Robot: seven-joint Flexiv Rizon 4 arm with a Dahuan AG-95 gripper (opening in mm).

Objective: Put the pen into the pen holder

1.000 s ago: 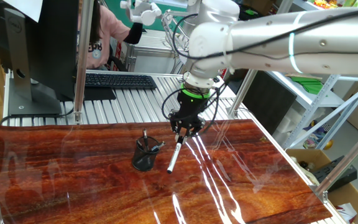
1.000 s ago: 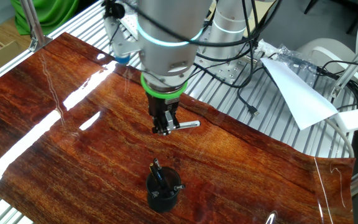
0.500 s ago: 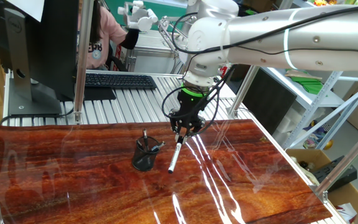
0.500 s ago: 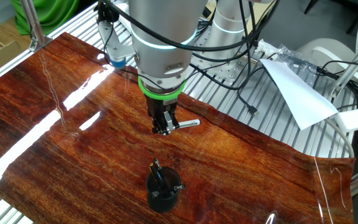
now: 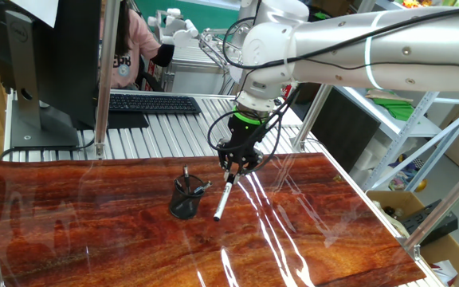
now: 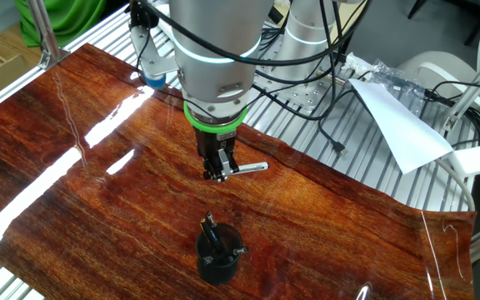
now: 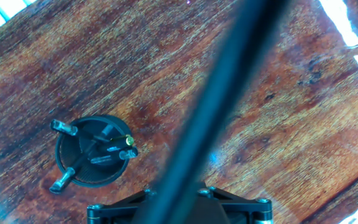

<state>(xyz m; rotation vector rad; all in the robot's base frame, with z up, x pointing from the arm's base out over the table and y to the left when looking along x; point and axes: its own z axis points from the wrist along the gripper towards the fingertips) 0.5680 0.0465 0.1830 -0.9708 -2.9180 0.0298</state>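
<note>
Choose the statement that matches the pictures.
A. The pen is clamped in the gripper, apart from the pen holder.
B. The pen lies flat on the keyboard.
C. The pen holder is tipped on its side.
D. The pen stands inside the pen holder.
A: the gripper is closed on the pen, beside the upright pen holder.

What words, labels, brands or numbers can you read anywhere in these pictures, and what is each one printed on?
"RE": partial dark letters on the pink shirt of the person behind the monitor; the rest is hidden.
Monitor back: a small round logo, too small to read.
Pen, holder, gripper: no readable text.
</note>
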